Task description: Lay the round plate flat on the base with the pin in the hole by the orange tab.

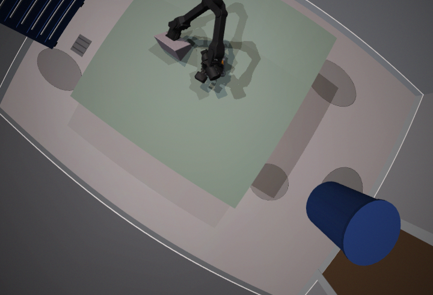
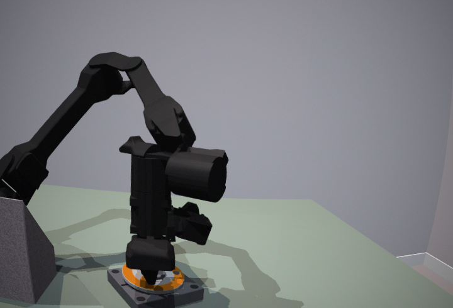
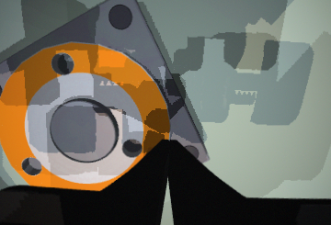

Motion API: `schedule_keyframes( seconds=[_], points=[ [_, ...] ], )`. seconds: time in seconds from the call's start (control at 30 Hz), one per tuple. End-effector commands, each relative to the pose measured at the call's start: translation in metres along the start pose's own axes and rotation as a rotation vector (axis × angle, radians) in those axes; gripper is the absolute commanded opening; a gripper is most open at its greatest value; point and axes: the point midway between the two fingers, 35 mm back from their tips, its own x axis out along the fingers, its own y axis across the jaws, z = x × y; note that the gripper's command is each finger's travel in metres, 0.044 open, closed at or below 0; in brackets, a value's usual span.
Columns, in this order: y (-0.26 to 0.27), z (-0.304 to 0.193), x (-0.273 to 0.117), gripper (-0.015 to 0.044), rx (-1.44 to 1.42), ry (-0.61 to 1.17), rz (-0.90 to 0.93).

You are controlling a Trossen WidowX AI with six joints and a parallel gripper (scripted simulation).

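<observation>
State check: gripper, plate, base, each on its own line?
Gripper: shut, holding nothing, tips down at the plate's near rim; contact unclear.
Plate: on the base around the post, holes visible in the orange ring; whether flat or riding on the pin cannot be told.
Base: flat on the table, corner holes open.

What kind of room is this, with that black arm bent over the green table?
Probably a robot test cell or workshop bench. A black jointed arm is mounted on a grey block on a pale green table top, its shut gripper down at a round orange-ringed plate on a dark square base. Plain walls surround it.
</observation>
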Motion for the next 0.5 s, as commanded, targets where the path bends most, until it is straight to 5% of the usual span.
schedule_keyframes(
  seconds=[0.0, 0.47],
  points=[
    [0.002, -0.008, 0.001, 0.0, 0.001, 0.012, 0.0],
    [0.008, -0.022, 0.001, 0.0, 0.002, 0.013, 0.001]
  ],
)
